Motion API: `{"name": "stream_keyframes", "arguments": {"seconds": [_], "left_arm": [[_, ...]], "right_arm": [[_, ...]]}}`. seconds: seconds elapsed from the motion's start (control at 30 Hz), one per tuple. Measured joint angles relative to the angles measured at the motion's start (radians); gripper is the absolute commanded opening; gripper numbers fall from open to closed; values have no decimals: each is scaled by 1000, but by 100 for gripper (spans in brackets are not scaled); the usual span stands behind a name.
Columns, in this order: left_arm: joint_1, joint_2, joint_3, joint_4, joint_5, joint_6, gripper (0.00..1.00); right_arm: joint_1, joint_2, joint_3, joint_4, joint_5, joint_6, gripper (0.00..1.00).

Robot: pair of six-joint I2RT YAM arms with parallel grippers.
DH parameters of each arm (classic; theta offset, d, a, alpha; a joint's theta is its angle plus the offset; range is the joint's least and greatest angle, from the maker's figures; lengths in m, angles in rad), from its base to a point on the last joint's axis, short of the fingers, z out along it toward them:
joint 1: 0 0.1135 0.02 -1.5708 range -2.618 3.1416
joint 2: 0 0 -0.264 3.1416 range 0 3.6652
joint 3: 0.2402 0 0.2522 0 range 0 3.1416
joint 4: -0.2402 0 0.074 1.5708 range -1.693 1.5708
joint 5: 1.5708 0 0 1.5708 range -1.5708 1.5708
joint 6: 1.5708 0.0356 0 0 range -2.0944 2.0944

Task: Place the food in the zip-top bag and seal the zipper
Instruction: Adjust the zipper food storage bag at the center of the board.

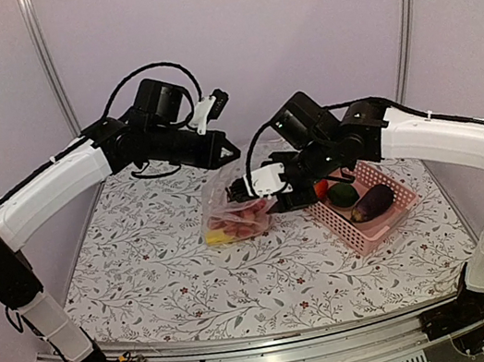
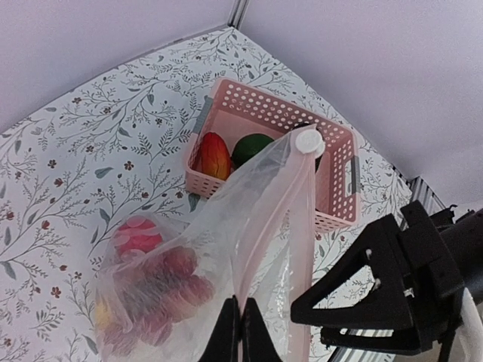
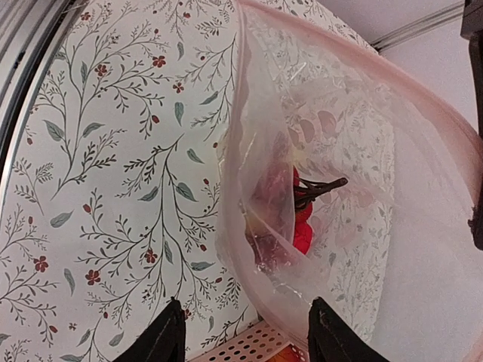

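the left gripper (image 2: 240, 332) is pressed together on the top edge of the zip-top bag (image 2: 219, 226), holding that edge above the table (image 2: 68, 151). the pink zipper (image 2: 303, 219) runs from there to a white slider (image 2: 308, 141). the right gripper (image 3: 247, 343) is spread wide at the bag's open mouth, with the rim passing between its fingers. red fruits (image 3: 302, 230) lie deep in the bag. just beside it, the pink basket (image 2: 264, 105) holds a red mango (image 2: 213, 154), an avocado and an eggplant (image 1: 375, 201). the right arm's black wrist (image 2: 392, 286) blocks the lower right of the left wrist view.

Food (image 2: 162, 290) inside the crinkly zip-top bag (image 2: 256, 196) shows only blurred.
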Motion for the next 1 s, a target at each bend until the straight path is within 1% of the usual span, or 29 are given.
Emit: {"name": "stream_keyframes", "arguments": {"seconds": [0.1,0.17,0.3,0.4,0.43,0.5,0.67,0.77,0.87,1.0], "left_arm": [[0,0,0,-5,3,4,0],[0,0,0,-6,5,5,0],[0,0,0,-13,10,8,0],[0,0,1,-24,8,16,0],[0,0,2,-31,5,20,0],[0,0,8,-42,-3,28,0],[8,0,34,-66,-23,44,0],[17,1,78,-103,-51,64,0],[27,1,113,-126,-82,87,0],[41,1,122,-146,-101,108,0]], "right_arm": [[1,31,0,22,27,-20,46],[2,45,0,32,36,-28,36],[9,63,1,49,69,-50,11],[18,64,6,65,99,-61,2],[21,64,13,69,106,-66,0],[24,65,37,68,116,-73,0],[28,65,172,37,110,-74,0],[31,65,223,16,88,-74,0],[40,65,233,-4,58,-74,0],[47,65,230,-21,42,-73,0]]}}
